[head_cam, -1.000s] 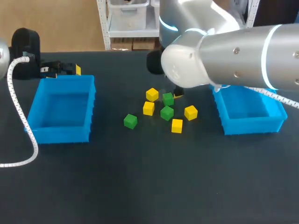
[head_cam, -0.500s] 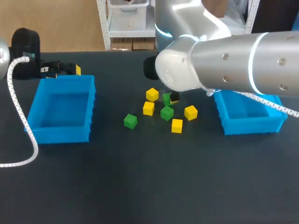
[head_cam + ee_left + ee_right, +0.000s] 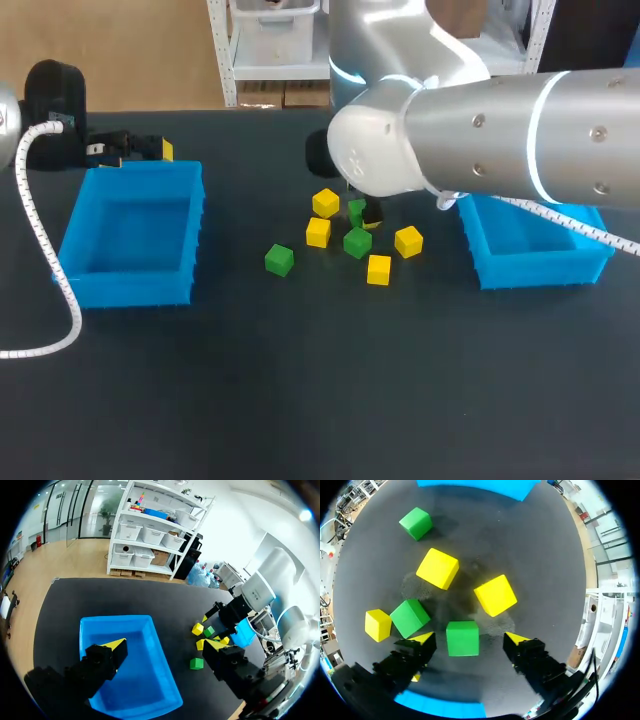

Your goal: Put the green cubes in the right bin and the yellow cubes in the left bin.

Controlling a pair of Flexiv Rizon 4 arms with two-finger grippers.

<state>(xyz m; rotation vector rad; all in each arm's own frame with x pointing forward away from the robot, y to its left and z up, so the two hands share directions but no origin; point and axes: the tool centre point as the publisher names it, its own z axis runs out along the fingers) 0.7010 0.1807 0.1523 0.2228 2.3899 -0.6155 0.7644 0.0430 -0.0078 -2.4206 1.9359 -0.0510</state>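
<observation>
Hanging over the bunch of cubes in the middle of the black table (image 3: 300, 390), the right gripper (image 3: 468, 638) has its fingers spread wide. A green cube (image 3: 462, 639) sits between the two yellow tips, with a small gap on each side. A second green cube (image 3: 410, 617) lies just beside it. Four yellow cubes (image 3: 318, 232) lie around them, and a third green cube (image 3: 279, 260) sits a bit apart on the near left. The right bin (image 3: 540, 268) is just right of the bunch. The left bin (image 3: 130, 285) is well off to the left. The left gripper (image 3: 165, 645) is at its far side, fingers spread.
</observation>
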